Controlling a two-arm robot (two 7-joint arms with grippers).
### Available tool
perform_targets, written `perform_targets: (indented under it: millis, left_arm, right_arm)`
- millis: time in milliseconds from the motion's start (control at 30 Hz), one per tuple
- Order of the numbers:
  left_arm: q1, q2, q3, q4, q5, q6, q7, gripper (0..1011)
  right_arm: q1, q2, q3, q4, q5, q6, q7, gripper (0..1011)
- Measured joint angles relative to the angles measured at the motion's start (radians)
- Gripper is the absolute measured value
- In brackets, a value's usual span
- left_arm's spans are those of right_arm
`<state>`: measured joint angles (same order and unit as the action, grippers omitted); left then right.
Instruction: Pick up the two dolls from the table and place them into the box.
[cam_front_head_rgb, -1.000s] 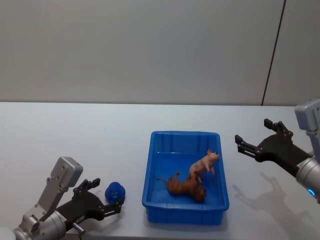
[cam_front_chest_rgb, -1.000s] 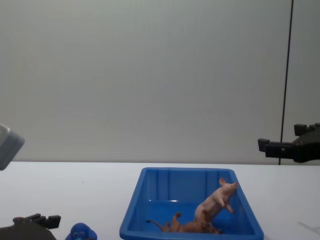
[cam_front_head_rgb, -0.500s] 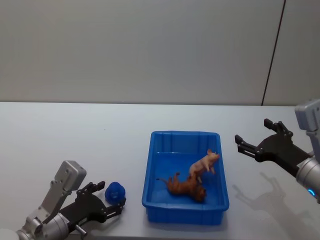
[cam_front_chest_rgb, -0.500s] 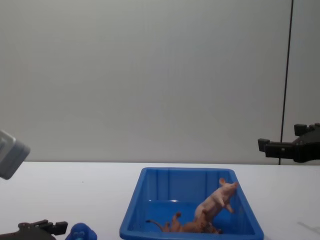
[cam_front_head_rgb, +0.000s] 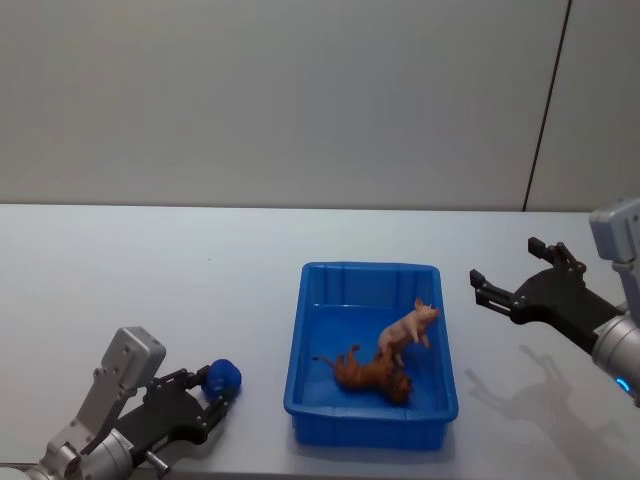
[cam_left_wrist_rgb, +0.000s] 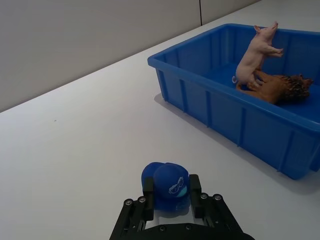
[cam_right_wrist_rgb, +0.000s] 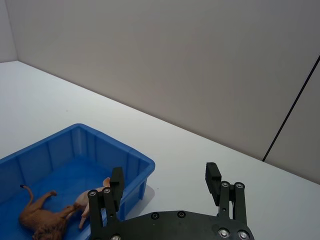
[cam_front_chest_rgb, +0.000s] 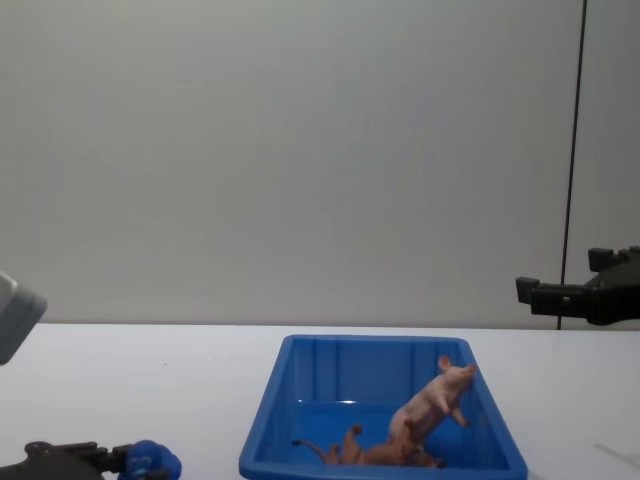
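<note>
Desk (cam_front_head_rgb: 150, 270): bare white surface on the left and far side, open to approach.
Box (cam_front_head_rgb: 300, 340): stands mid-desk, open-topped; its rolled rim and sloping walls bar a low sideways entry.
Box floor: pink pig (cam_front_head_rgb: 408, 328) leaning over the brown animal (cam_front_head_rgb: 372, 372) toward the far right; far left part free.
Left gap: blue figure (cam_front_head_rgb: 223, 377) between the left gripper (cam_front_head_rgb: 212, 390) fingers, near the box's left wall.
Right side: right gripper (cam_front_head_rgb: 512, 279) hangs spread above bare desk.
</note>
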<state>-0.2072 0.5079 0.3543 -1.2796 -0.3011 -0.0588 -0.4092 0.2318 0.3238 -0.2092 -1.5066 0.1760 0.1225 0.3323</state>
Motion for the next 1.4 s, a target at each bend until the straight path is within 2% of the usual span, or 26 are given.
perform_targets:
  millis: [100,233,833,1133,1400]
  left_arm:
    - [0.005,0.002,0.0,0.0,0.0,-0.007,0.005,376]
    - [0.01,0.004,-0.002,0.0,-0.002,-0.014,0.01,343]
    - [0.01,0.01,-0.011,-0.038,0.014,-0.023,0.018,248]
    - [-0.048,-0.014,-0.014,-0.075,0.06,-0.024,-0.014,201]
    - [-0.123,-0.06,-0.003,-0.076,0.107,-0.024,-0.059,157]
  right_arm:
    - [0.0,0.0,0.0,0.0,0.0,0.0,0.0,1001]
    - [0.0,0.0,0.0,0.0,0.0,0.0,0.0,1001]
    - [0.0,0.0,0.0,0.0,0.0,0.0,0.0,1001]
    - [0.0,0.0,0.0,0.0,0.0,0.0,0.0,1001]
    - [0.0,0.0,0.0,0.0,0.0,0.0,0.0,1001]
